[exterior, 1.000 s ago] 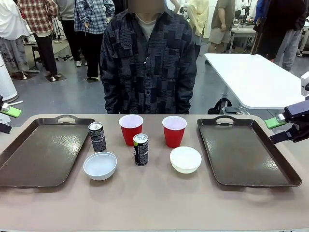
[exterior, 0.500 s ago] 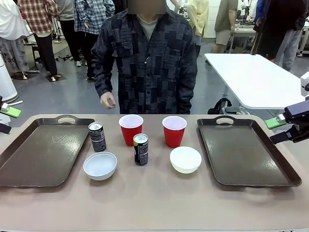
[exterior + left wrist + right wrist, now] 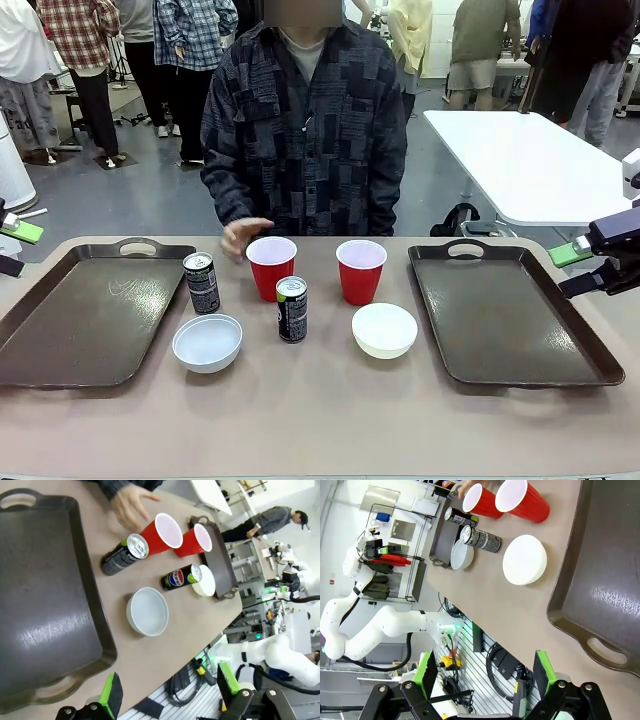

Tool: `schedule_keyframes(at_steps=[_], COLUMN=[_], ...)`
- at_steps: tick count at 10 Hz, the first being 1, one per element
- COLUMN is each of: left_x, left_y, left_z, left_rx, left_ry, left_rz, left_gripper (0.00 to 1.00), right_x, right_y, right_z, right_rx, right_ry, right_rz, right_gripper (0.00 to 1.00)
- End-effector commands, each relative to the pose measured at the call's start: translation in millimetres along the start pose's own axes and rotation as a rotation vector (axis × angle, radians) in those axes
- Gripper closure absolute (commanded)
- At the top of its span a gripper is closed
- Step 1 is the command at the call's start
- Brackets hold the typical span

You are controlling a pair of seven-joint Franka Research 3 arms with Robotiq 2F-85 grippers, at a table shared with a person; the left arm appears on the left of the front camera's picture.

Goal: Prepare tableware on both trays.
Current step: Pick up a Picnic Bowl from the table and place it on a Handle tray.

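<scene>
1. Front view: on the table the left tray and right tray lie flat and bare. Between them, the left cup and right cup stand upright in the far row. The left can stands just beside the left tray's rim, and the middle can stands before the left cup. The left bowl and right bowl sit nearest the robot. A person's hand hovers just left of the left cup. The left gripper is at the picture's left edge and the right gripper is beside the right tray's far corner. Both have their fingers apart and hold nothing.
2. Left wrist view: the left gripper has its fingers spread wide and empty, off the table's near edge by the left tray's handle. Whether the hand touches the left cup I cannot tell.
3. Right wrist view: the right gripper has its fingers spread wide and empty, off the table's edge near the right tray's handle. The right bowl lies beside that tray's rim, apart from it.
</scene>
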State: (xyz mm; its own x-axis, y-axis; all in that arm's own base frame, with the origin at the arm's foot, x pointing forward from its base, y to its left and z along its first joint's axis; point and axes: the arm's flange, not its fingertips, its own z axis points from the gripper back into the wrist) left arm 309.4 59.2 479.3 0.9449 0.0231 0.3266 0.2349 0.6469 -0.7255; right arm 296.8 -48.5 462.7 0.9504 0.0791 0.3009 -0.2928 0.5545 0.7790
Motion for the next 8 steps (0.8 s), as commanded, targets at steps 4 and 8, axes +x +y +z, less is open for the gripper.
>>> schedule_keyframes(at_steps=[4, 8], left_x=[0, 0], left_y=[0, 0], left_z=[-1, -1], left_rx=[-0.023, -0.023], left_ry=[0.000, 0.000], left_rz=[0.005, 0.005], left_gripper=[0.00, 0.00], right_x=[0, 42], right_y=[0, 34], right_z=[0, -6], right_rx=[0.000, -0.278], right_ry=[0.000, 0.082], right_rz=[0.000, -0.123], right_gripper=[0.00, 0.00])
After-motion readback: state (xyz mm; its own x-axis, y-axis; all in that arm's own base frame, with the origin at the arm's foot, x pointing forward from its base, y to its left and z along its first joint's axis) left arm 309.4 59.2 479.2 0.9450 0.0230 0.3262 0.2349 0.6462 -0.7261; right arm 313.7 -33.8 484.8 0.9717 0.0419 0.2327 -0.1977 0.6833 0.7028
